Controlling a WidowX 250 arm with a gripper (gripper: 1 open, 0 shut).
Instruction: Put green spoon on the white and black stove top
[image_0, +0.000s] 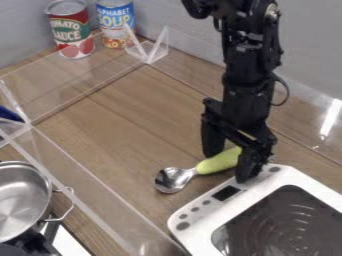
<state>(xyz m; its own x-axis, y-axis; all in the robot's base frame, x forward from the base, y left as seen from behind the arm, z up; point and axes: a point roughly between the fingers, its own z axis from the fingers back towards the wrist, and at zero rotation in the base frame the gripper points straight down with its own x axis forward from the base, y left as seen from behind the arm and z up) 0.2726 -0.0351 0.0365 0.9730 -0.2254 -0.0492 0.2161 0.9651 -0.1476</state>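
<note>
The green spoon (211, 164) lies on the wooden table just left of the white and black stove top (214, 208). Its silver bowl points left and its yellow-green handle runs up to the right. My gripper (233, 160) hangs straight down over the handle's right end. The jaws stand open, one finger on each side of the handle, and the fingers (251, 166) hide the handle's tip. The stove top sits at the bottom right, with its black ringed surface and a row of small buttons along its left edge.
A steel pot (16, 200) stands at the bottom left behind a clear plastic divider (80, 95). Two cans (70, 28) stand at the back left corner. A glossy strip of glare on a clear plastic panel runs along the right side.
</note>
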